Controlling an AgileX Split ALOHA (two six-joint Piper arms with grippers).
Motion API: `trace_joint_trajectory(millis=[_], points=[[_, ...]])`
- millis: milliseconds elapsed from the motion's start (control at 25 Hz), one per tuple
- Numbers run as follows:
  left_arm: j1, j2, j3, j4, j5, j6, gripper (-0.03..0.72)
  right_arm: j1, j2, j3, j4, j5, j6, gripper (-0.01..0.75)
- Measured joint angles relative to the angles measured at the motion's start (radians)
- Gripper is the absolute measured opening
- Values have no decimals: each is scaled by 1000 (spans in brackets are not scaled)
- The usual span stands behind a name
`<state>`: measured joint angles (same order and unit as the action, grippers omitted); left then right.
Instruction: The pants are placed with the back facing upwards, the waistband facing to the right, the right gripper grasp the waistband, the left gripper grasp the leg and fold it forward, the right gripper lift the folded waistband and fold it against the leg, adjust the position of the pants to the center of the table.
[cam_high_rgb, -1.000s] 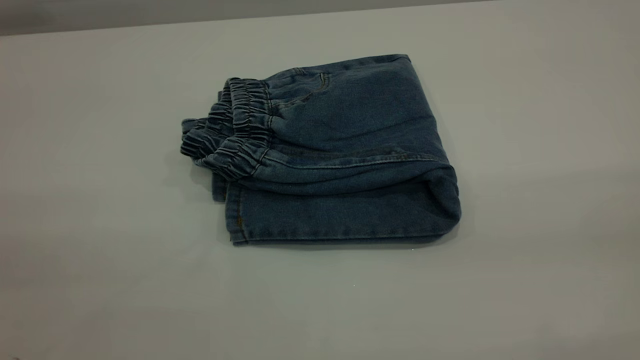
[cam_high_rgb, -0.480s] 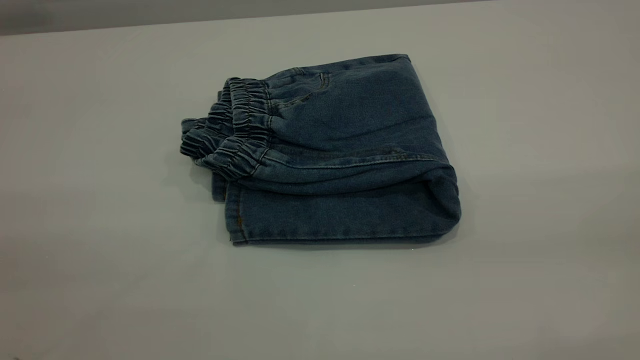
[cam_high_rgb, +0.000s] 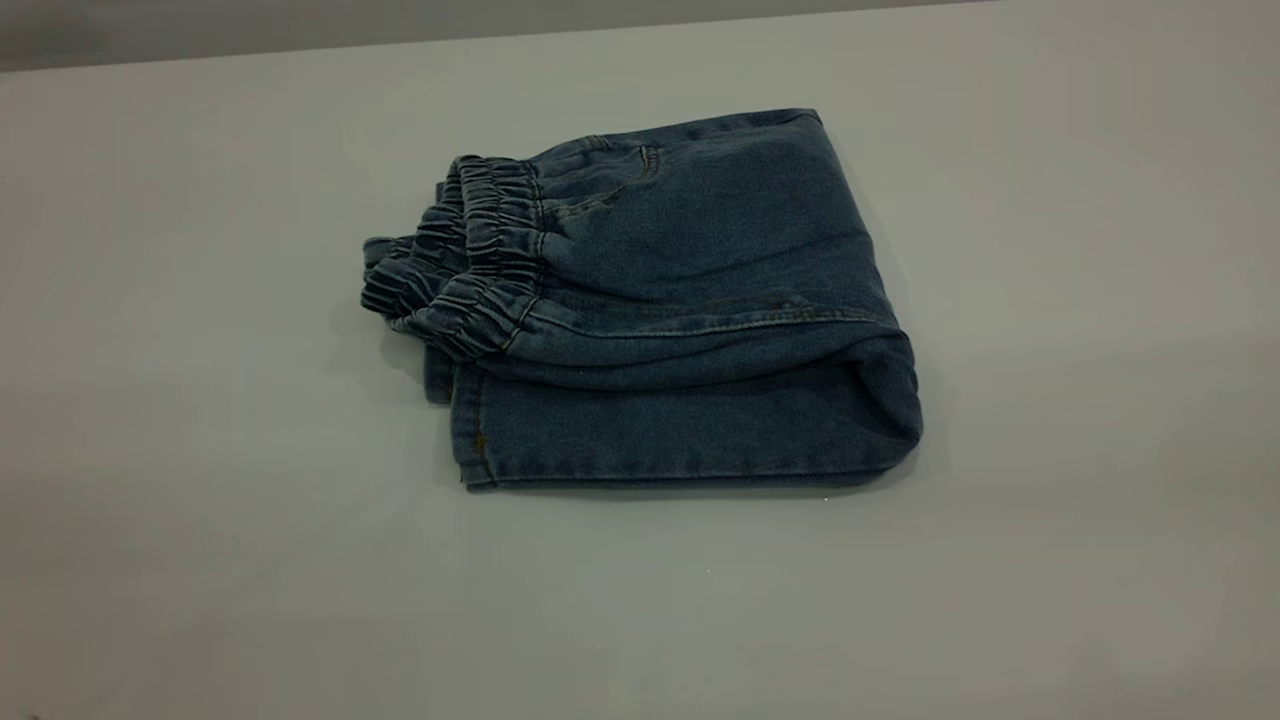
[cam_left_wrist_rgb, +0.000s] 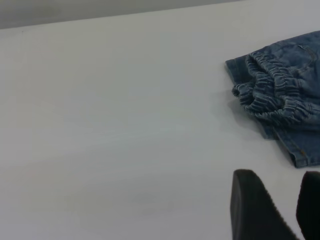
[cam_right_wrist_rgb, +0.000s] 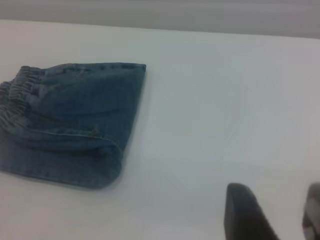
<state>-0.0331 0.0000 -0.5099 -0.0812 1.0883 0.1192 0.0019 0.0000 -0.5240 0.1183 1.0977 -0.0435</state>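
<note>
The white worktop (cam_high_rgb: 200, 400) fills the exterior view. On it, near the middle and a little toward the far edge, lie the shorts (cam_high_rgb: 690, 300), folded into a compact blue denim bundle with nothing gripping them. The rounded fold faces the exterior view's right. The ruffled waistband (cam_high_rgb: 460, 260) lies bunched on top at the bundle's left end, above a flat stitched leg hem (cam_high_rgb: 468, 430).

Both arms are out of the exterior view. The left claw (cam_left_wrist_rgb: 280, 210) hangs over bare worktop, apart from the waistband end, its dark fingers spread with nothing between them. The right claw (cam_right_wrist_rgb: 272, 215) hangs over bare worktop, well apart from the folded end, likewise parted and holding nothing.
</note>
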Motion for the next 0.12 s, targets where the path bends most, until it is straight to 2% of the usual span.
trace_joint_trajectory(millis=[120], points=[[0, 0, 0, 0, 0, 0, 240, 0, 0, 0, 0, 0, 0, 232]])
